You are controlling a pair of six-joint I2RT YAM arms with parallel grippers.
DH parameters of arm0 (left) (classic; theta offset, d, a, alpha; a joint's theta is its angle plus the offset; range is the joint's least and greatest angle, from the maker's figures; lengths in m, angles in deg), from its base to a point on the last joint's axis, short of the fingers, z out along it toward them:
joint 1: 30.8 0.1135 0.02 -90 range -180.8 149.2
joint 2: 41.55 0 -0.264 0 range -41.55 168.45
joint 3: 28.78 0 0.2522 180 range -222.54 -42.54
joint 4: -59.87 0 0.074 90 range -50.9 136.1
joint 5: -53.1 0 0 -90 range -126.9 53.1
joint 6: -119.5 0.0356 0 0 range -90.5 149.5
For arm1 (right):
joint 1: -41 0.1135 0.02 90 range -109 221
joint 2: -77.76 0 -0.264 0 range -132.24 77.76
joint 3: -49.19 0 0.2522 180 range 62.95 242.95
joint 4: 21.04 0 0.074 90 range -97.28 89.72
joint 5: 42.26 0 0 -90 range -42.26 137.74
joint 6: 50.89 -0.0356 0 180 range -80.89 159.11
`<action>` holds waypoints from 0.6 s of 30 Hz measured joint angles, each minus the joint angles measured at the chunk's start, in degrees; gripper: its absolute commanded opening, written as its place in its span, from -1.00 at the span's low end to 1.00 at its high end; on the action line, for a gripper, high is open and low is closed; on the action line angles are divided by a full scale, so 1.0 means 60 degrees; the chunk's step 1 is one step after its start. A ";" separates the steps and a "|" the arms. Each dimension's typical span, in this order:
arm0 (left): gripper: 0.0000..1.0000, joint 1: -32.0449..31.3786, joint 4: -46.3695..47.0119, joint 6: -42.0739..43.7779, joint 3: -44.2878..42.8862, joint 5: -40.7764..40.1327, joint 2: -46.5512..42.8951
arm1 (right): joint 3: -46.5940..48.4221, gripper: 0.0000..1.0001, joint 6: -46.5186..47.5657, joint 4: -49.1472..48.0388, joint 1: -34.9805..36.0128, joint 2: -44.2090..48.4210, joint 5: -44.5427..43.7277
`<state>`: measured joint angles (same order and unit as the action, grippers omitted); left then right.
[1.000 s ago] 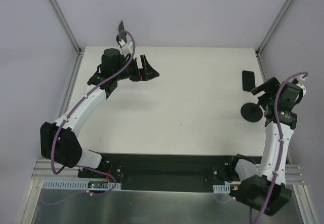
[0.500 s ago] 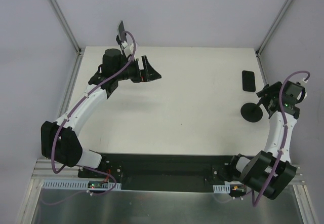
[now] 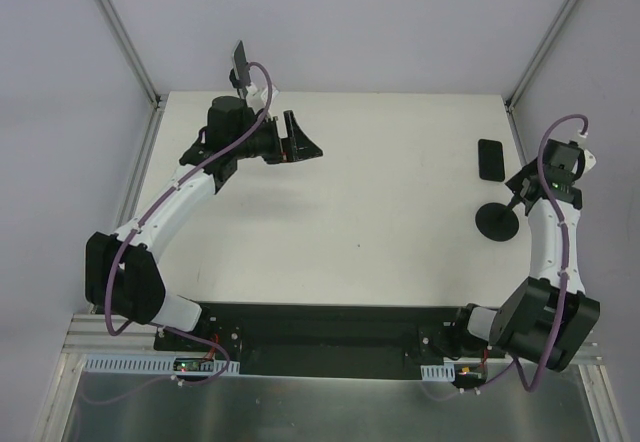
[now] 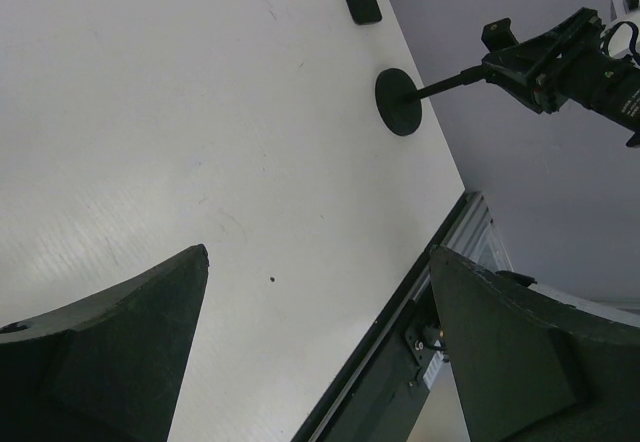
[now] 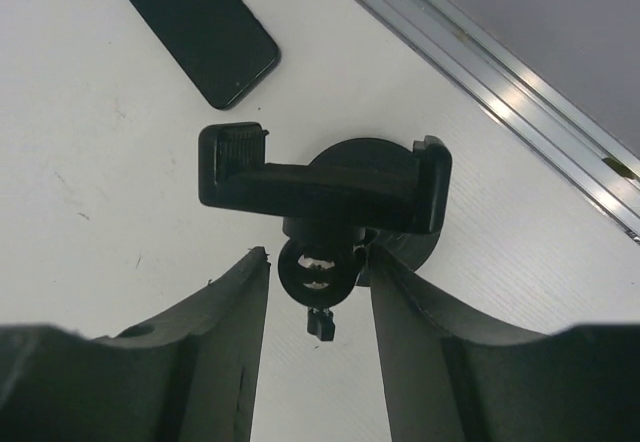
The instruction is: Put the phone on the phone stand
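Over on the right side of the overhead view, the right gripper point(image 3: 520, 190) sat right at the phone stand point(image 3: 497, 222), whose round black base rested on the white table point(image 3: 400, 192) near its right edge. From the right wrist view it was a tight picture. The stand's clamp bar lay across the middle of the frame, and the ball joint just below it sat squarely between the two dark fingers point(image 5: 215, 342). The pincer stood narrow there, one finger close on each side of that joint. A thin sliver of table showed on the left of the joint, while the right side looked to be touching. Whether it truly had hold of the stand, I could not tell.

And the phone point(image 3: 490, 159)? It lay flat on the table, dark face up, just above the stand's base in the overhead frame and apart from it. In the right wrist view it lay at the upper left, at a slant, clear of the clamp. It was not on the stand.

Away in the upper middle of the overhead frame, the left gripper point(image 3: 303, 134) hung over the back middle part of the table, well apart from phone and stand. Its wrist view showed both fingers spread wide at the bottom corners, with only bare table between them. Stand and phone were small at the top right of that view. A silver rail point(image 5: 480, 72) ran past the table edge beside the stand.
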<state>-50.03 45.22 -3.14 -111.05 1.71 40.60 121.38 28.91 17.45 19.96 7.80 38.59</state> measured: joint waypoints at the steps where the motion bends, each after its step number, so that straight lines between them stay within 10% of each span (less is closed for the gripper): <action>1: 0.79 -0.0044 0.0025 -0.0007 0.0000 0.0007 0.0015 | 0.0055 -0.09 0.0069 -0.0007 0.0058 -0.0098 -0.0135; 6: 0.79 -0.0051 0.0102 -0.0076 0.0000 0.0066 0.0208 | 0.0080 -0.37 0.0317 -0.0011 0.0178 -0.0364 -0.0630; 10: 0.79 -0.0051 0.0106 -0.0076 0.0007 0.0066 0.0350 | 0.0098 -0.98 0.0696 -0.0025 0.0306 -0.0368 -0.1075; 18: 0.76 -0.0051 0.0164 -0.0142 0.0007 0.0302 0.0419 | 0.0248 -0.99 0.1647 0.0346 0.2561 -0.0372 -0.2612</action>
<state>-50.33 46.20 -3.99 -111.01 3.52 43.11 122.87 38.79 19.53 35.33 5.57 22.92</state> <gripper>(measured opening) 0.879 0.297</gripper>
